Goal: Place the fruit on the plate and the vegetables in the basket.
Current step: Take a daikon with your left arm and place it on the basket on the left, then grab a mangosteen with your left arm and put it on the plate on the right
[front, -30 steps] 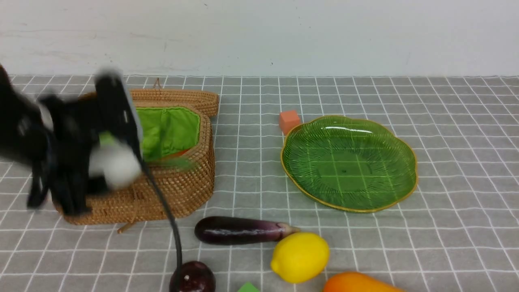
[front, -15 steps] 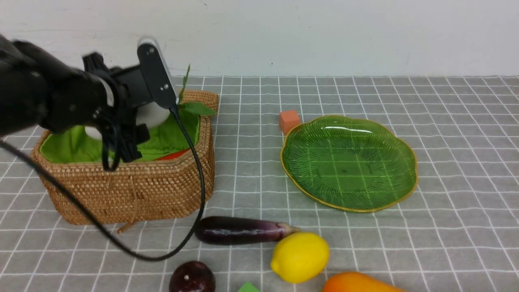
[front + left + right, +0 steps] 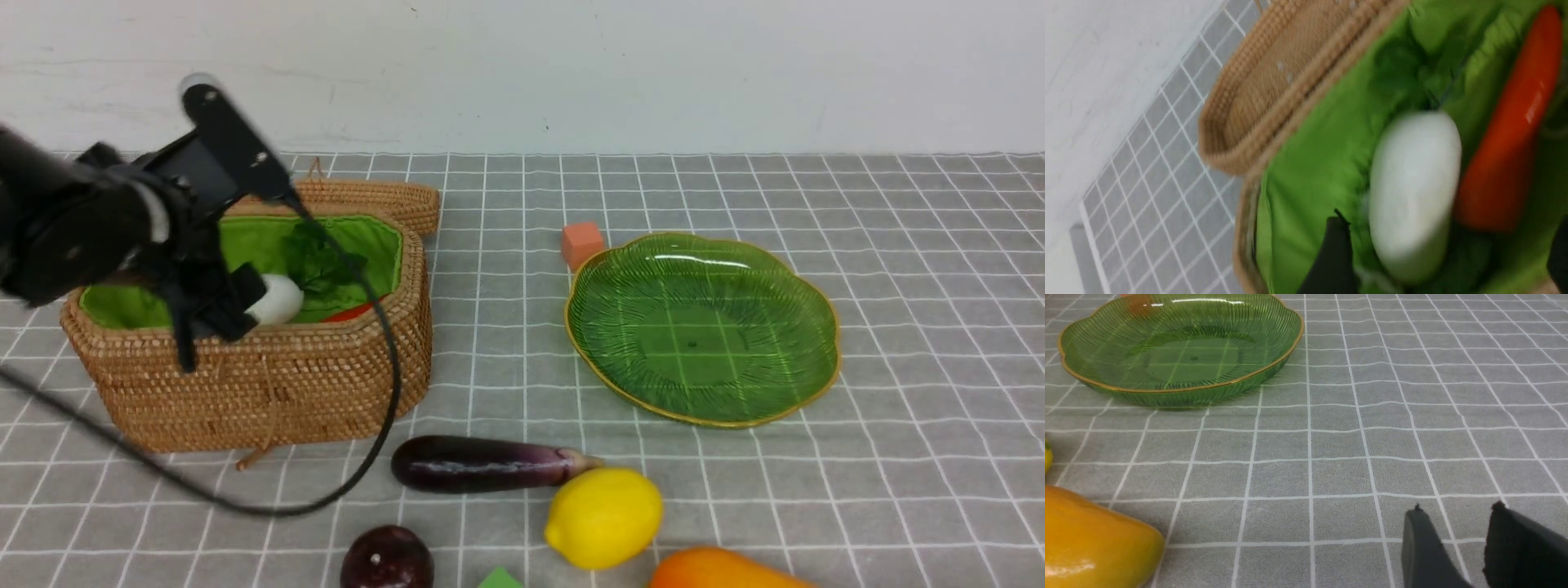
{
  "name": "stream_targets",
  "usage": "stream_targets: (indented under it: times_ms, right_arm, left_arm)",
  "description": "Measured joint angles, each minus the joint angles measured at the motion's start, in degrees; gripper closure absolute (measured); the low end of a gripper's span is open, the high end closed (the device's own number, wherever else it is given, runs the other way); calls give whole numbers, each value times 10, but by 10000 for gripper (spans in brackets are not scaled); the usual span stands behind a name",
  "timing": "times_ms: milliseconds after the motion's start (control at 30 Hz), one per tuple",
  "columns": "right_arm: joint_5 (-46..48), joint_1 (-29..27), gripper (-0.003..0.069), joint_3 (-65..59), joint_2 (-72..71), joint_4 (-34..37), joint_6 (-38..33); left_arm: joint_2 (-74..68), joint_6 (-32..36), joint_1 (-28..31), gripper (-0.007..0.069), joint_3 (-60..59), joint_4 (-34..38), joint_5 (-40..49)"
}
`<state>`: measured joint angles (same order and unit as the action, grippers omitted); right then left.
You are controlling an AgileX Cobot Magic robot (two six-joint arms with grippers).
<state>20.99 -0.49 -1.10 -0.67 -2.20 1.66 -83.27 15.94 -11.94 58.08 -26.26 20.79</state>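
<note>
Dropped since half a second ago: white radish [image 3: 277, 300], then held up over the basket [image 3: 269, 384] by the left hand [image 3: 233, 309], now lying inside on the green lining, leaves toward the far wall. Left hand swung leftward, sitting at the near rim just beside the radish. Red-orange piece [image 3: 347, 313] also inside, next to the radish. Woven lid [image 3: 367, 196] behind the basket. Black cable [image 3: 384, 408] looping down past the wicker front onto the worktop [image 3: 898, 245]. Green plate [image 3: 702, 327] off to the right, orange cube [image 3: 582, 242] at its far left edge. Along the near edge: eggplant [image 3: 482, 464], lemon [image 3: 604, 516] just beside its stem end, plum [image 3: 388, 559], mango [image 3: 718, 572] cut off by the frame.

Left wrist view, blurred: fingers [image 3: 1335, 257] spread wide, radish between them and not pinched, a sliver of lining showing beside the nearer finger. Red-orange piece alongside.

Right wrist view: right hand [image 3: 1457, 506] low over the worktop, fingers slightly parted, pinching nothing. Plate farther off, mango close by, both well apart from the hand.
</note>
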Motion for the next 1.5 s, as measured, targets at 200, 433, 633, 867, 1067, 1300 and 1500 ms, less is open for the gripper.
stream_targets:
  times_ms: [200, 433, 633, 867, 1067, 1300, 1500]
  right_arm:
    - [0, 0, 418, 0, 0, 0, 0]
    - [0, 0, 418, 0, 0, 0, 0]
    - [0, 0, 418, 0, 0, 0, 0]
    - [0, 0, 418, 0, 0, 0, 0]
    - [0, 0, 418, 0, 0, 0, 0]
    - [0, 0, 418, 0, 0, 0, 0]
    - [0, 0, 418, 0, 0, 0, 0]
  left_arm:
    - [113, -65, -86, 70, -81, 138, 95]
    - [120, -302, -165, 74, -95, 297, 192]
    - [85, -414, -214, 50, -95, 303, 217]
    - [-41, -484, -233, 20, -95, 268, 158]
    - [-96, -496, -233, 121, -95, 251, 142]
    - [-38, -491, -233, 123, -89, 239, 153]
    - [20, -455, -233, 123, 17, 238, 252]
